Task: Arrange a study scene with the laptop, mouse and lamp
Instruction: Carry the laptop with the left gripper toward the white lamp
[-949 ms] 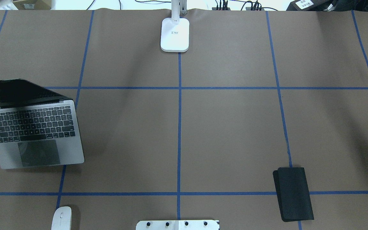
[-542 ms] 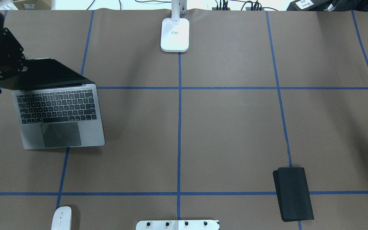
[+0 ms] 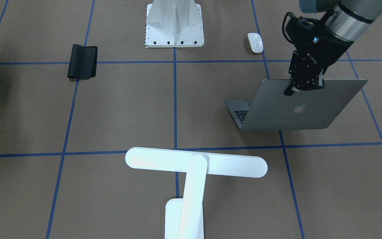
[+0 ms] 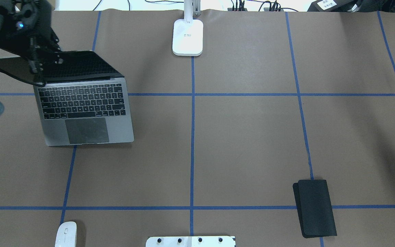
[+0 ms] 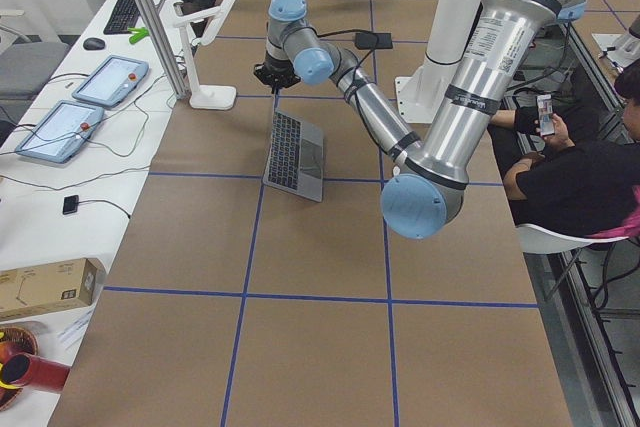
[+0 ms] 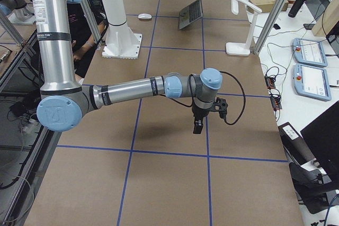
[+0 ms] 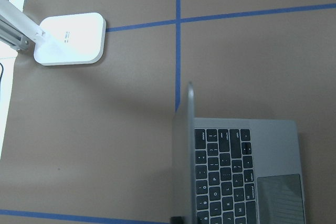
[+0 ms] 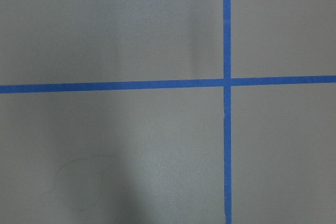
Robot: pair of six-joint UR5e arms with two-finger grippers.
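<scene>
The tabletop (image 4: 245, 137) holds the same layout as a second ago except for one thing. The lamp (image 4: 188, 36) has not moved; its base stands at the far edge on the centre tape line. The laptop (image 4: 86, 113) has travelled. It was close to the left edge. Now it hangs farther from the robot and nearer the centre, and its base is over a crossing of blue lines. The pad (image 4: 315, 207) on the right and the mouse (image 4: 66, 234) at the near edge have stayed put.

The left fingers (image 3: 288, 90) pinch the top edge of the lid near one corner, so the arm appears to be hauling the laptop toward its study spot by the lamp. The mouse and lamp look still to be arranged. The right fingers (image 6: 197, 126), hanging above bare paper, are spread.

The laptop is open, with a space-grey shell, black keys and a large trackpad facing the robot. The lid leans back, its logo showing in the front-facing view. The base is lifted off the table.
</scene>
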